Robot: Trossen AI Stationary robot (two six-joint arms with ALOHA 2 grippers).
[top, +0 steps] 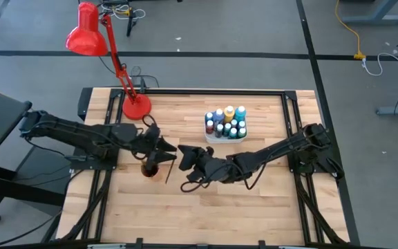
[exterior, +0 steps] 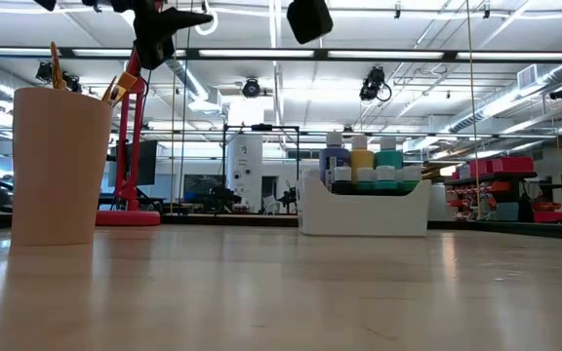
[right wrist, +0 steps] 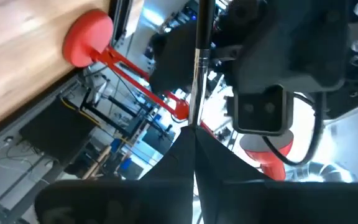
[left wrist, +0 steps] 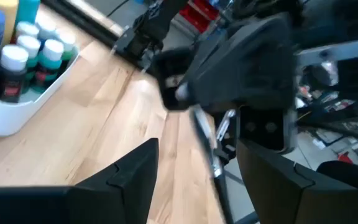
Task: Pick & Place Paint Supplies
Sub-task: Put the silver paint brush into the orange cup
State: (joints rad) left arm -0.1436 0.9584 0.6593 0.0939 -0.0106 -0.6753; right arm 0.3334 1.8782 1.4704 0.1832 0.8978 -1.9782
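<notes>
Paintbrush [top: 169, 173] — beside cup [top: 150, 169], lamp [top: 109, 52] behind

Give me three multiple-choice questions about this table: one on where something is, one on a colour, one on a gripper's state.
1. Where do the paint bottles stand?
A in the white tray
B loose on the wood
C on the floor
2. What colour is the lamp?
A blue
B red
C white
3. The right gripper has its fingers:
A wide open
B shut on nothing
C shut on a paintbrush

Answers: 1 A, the bottles crowd inside the tray; 2 B, shade, arm and base are red; 3 C, the right wrist view shows the brush pinched between them.
</notes>
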